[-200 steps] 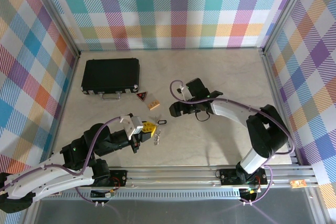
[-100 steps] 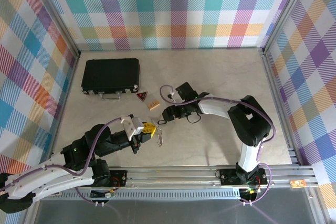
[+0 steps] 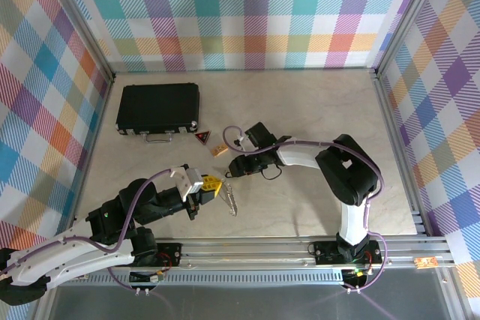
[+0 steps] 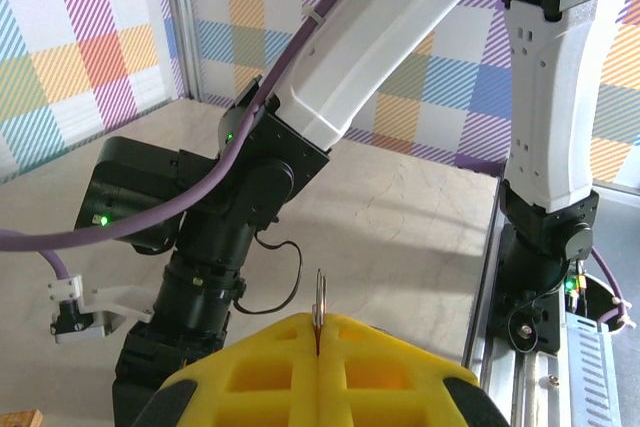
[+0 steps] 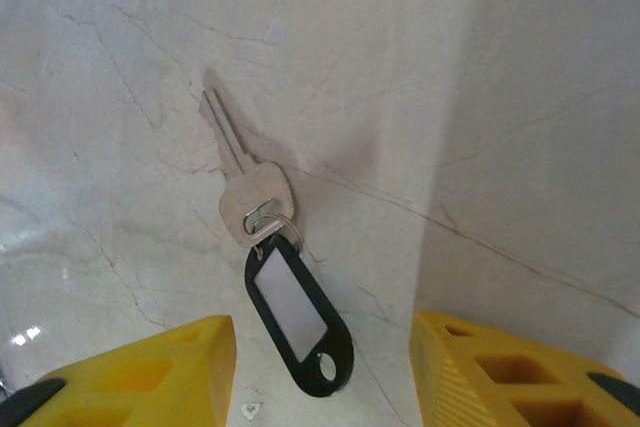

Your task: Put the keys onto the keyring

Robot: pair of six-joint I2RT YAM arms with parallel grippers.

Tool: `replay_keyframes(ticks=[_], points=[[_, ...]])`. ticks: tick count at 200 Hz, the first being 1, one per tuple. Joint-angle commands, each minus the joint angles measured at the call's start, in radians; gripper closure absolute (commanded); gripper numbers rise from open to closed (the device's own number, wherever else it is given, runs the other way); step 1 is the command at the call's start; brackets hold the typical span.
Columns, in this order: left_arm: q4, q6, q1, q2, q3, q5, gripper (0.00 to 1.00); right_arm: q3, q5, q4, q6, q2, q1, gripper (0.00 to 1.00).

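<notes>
**Right gripper** [image 5: 322, 347]: the yellow fingers [image 5: 150, 367] stand apart with nothing pinched, so it counts as released. The keyring [image 5: 295, 312] lies flat on the table [image 5: 520, 147] in the gap between the two fingers and touches neither. Its long axis runs roughly along the fingers' reach, slanted a little off that line, and the end with the hole is closest to the wrist. At the far end a small split ring [image 5: 268, 222] joins it to a single silver key [image 5: 245, 182], whose blade points away from the gripper.

**Left gripper** [image 4: 317, 332]: clenched, with the fingers [image 4: 250, 377] pressed flat together on a thin metal edge [image 4: 319, 297] that stands up from the seam. I judge this edge to be part of the key bunch, though the wrist view is too edge-on to be sure which part.

**Top view:** the keys [image 3: 230, 201] sit just past the left gripper [image 3: 212, 184], off its tips toward the near edge of the table. The right gripper [image 3: 231, 168] is just beyond those same tips on the far side, close to them but not touching.

**Judgement:**
- The right arm is the nearer one to the keyring, which is directly under it.
- Closing would squeeze the keyring across its short width, which suits a flat oval.
- It is thin and flush with the table, so the fingertips probably need to be right down at the surface or they will skate over it.
</notes>
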Motion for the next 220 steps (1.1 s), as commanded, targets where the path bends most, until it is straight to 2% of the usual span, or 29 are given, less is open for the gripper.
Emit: replay_keyframes(ticks=[1,62,145,179,220], points=[[0.045,-0.012,0.007,-0.013,-0.007,-0.016,1.00,0.016,-0.039,0.026,0.017,0.020,0.009,0.55],[0.050,-0.012,0.006,-0.014,-0.008,-0.014,1.00,0.003,-0.042,0.027,0.019,0.015,0.015,0.64],[0.046,-0.016,0.007,-0.017,-0.007,-0.012,1.00,0.002,-0.030,0.017,0.009,0.020,0.024,0.71],[0.047,-0.016,0.006,-0.022,-0.007,-0.011,1.00,0.001,-0.028,0.015,0.008,0.023,0.028,0.71],[0.046,-0.015,0.006,-0.021,-0.007,-0.009,1.00,0.003,-0.022,0.010,0.011,0.037,0.030,0.64]])
